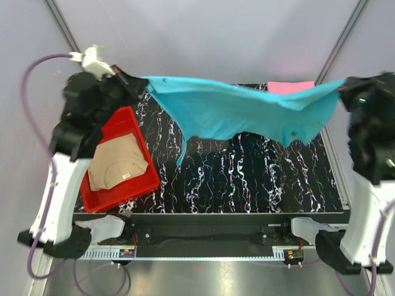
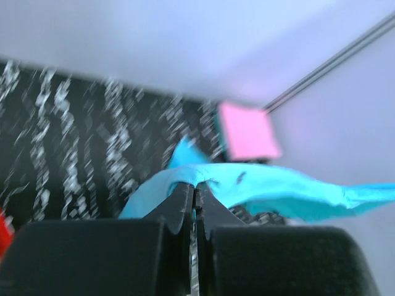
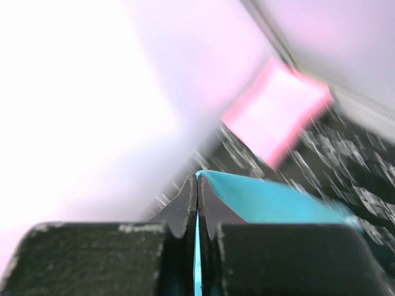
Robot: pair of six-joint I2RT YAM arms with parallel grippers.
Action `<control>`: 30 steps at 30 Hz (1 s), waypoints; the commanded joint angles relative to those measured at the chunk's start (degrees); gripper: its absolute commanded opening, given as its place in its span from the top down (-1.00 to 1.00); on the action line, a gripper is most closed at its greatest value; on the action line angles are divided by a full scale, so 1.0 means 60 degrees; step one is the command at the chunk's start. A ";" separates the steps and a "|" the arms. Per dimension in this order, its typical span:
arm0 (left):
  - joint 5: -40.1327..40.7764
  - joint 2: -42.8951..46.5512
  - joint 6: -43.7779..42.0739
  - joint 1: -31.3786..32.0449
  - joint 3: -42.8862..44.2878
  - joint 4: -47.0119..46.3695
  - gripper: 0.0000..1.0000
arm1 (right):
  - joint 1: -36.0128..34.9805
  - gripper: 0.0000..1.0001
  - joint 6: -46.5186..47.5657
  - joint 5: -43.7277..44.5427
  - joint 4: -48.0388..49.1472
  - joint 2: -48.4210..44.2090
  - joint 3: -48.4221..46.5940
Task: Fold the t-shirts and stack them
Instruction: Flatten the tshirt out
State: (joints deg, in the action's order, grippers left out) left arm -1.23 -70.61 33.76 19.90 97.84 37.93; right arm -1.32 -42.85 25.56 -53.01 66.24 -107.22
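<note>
A turquoise-blue t-shirt (image 1: 247, 111) hangs stretched in the air across the back of the table, held at both ends. My left gripper (image 1: 137, 80) is shut on its left corner; in the left wrist view the cloth (image 2: 278, 185) is pinched at the tips of my left gripper (image 2: 195, 185). My right gripper (image 1: 344, 85) is shut on the right corner, and the cloth (image 3: 278, 200) runs from my right gripper (image 3: 197, 180) to the left. A folded pink t-shirt (image 1: 290, 87) lies at the back right. A tan-beige t-shirt (image 1: 117, 163) lies in the red tray (image 1: 123, 123).
The red tray sits at the table's left side, under my left arm. The black marbled tabletop (image 1: 247, 179) stretches beneath the hanging shirt. Slanted frame bars (image 1: 338, 43) rise at the back corners.
</note>
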 commanded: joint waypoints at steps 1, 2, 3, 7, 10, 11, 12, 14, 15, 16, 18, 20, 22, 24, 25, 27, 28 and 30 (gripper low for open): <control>-0.0233 0.1292 0.0862 -0.0035 0.0700 -0.0680 1.00 | 0.0074 1.00 0.0359 0.1467 -0.1784 -0.0345 -0.2619; -0.0248 0.1788 0.0979 -0.0036 0.0598 -0.0769 1.00 | 0.0059 1.00 0.0374 0.1525 -0.1842 -0.0462 -0.3000; -0.0292 0.2025 0.1125 -0.0036 0.0510 -0.0828 1.00 | 0.0059 1.00 0.0418 0.1555 -0.1858 -0.0579 -0.3512; -0.1240 0.3065 0.1434 -0.0036 -0.0236 -0.1107 1.00 | 0.0059 1.00 0.0506 0.1337 -0.1989 -0.1502 -0.3766; -0.1740 0.3680 0.1464 -0.0036 -0.0939 -0.1122 1.00 | 0.0074 1.00 0.0506 0.0868 -0.2121 -0.1869 -0.3649; -0.1800 0.3740 0.1449 -0.0036 -0.1100 -0.1107 1.00 | 0.0059 1.00 0.0550 0.0780 -0.2165 -0.1884 -0.3620; -0.1816 0.3741 0.1333 -0.0036 -0.1363 -0.0962 1.00 | 0.0059 1.00 0.0608 0.0750 -0.2238 -0.1870 -0.3605; -0.1859 0.3654 0.1230 -0.0036 -0.1613 -0.0786 1.00 | 0.0059 1.00 0.0813 0.0735 -0.2356 -0.1665 -0.3517; -0.1889 0.3638 0.1157 -0.0036 -0.1832 -0.0814 1.00 | 0.0074 1.00 0.1002 0.0691 -0.2356 -0.1563 -0.3270; -0.1947 0.3609 0.1185 -0.0036 -0.2385 -0.0901 1.00 | 0.0059 1.00 0.1106 0.0647 -0.2269 -0.1388 -0.3050; -0.2079 0.3449 0.1345 -0.0036 -0.3178 -0.1469 1.00 | 0.0059 1.00 0.1267 0.0719 -0.1861 -0.1371 -0.1798; -0.2371 0.2997 0.1434 -0.0036 -0.4306 -0.1750 1.00 | 0.0059 1.00 0.1384 0.0837 -0.1406 -0.1517 -0.0623; -0.2881 0.2571 0.1566 -0.0036 -0.5053 -0.2248 1.00 | 0.0059 1.00 0.1385 0.1086 -0.0747 -0.1810 0.1033; -0.3278 0.1825 0.1668 -0.0021 -0.6006 -0.2745 1.00 | 0.0074 1.00 0.1240 0.1261 -0.0409 -0.2001 0.2421; -0.3542 0.1546 0.1669 -0.0021 -0.6241 -0.2806 1.00 | 0.0059 1.00 0.1166 0.1291 -0.0262 -0.2161 0.2865; -0.3661 0.0609 0.1625 -0.0021 -0.6755 -0.2995 1.00 | 0.0059 1.00 0.0932 0.1292 -0.0145 -0.2352 0.4237; -0.3777 0.0287 0.1567 -0.0021 -0.6858 -0.3098 1.00 | 0.0074 1.00 0.0829 0.1190 0.0117 -0.2513 0.4725; -0.3691 -0.0753 0.1232 -0.0021 -0.6801 -0.3071 1.00 | 0.0059 1.00 0.0624 0.1101 0.0368 -0.2602 0.5997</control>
State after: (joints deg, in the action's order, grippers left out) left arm -19.66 -71.79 42.63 19.90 56.27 25.08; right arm -1.10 -36.86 30.83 -56.40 54.70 -77.80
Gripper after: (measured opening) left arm 0.012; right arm 0.010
